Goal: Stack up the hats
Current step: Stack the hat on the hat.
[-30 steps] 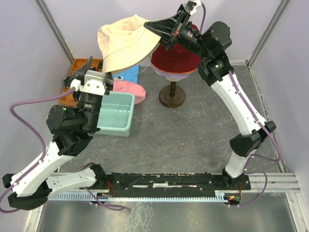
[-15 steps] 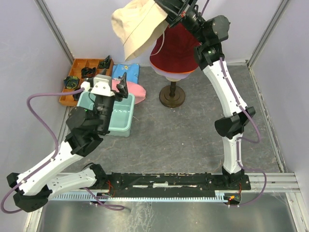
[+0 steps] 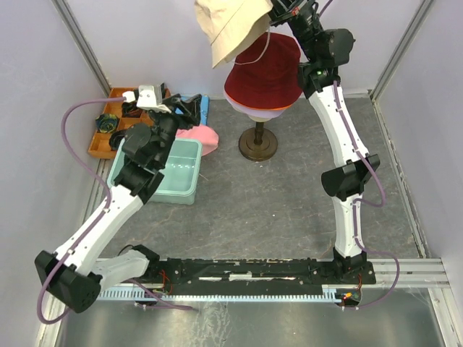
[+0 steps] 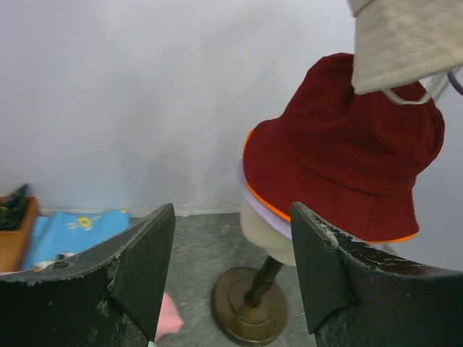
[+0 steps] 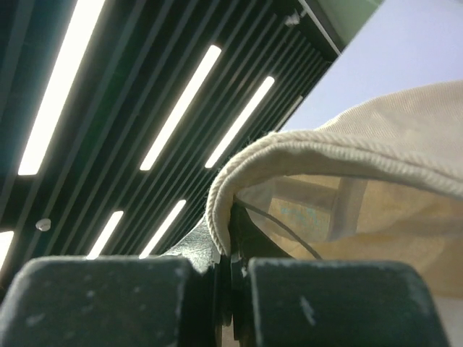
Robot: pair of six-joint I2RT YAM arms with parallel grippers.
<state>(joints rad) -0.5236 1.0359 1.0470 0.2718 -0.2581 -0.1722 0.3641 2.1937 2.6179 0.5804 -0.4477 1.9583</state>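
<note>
The right tool [image 5: 230,269], clamped shut on the brim of the cream hat [image 3: 233,25], holds it high at 11 o'clock of the dark red hat [image 3: 264,72] topping the stack, where centring the crown before lowering looks wise, while the left tool [image 4: 231,271] gapes wide, empty.

**Arm structure.** The left arm [image 3: 108,217] and the right arm [image 3: 340,123] are built alike: white, flat-sided link shells joined by black rounded joint housings [image 3: 349,181].

**Cabling.** A purple cable [image 3: 64,130] runs outside each arm in loose loops.

**Base.** Both bases sit on a black mounting rail [image 3: 253,271], fronted by a pale slotted cable duct [image 3: 239,295].

**Wrist.** The left wrist carries a white housing [image 3: 152,95].

**Grippers.** The left gripper [image 4: 231,238] has matte black, wedge-shaped fingers [image 4: 141,267] with scuffed, grey-flecked edges. The right gripper [image 5: 230,264] has dark, lightly speckled fingers.
</note>
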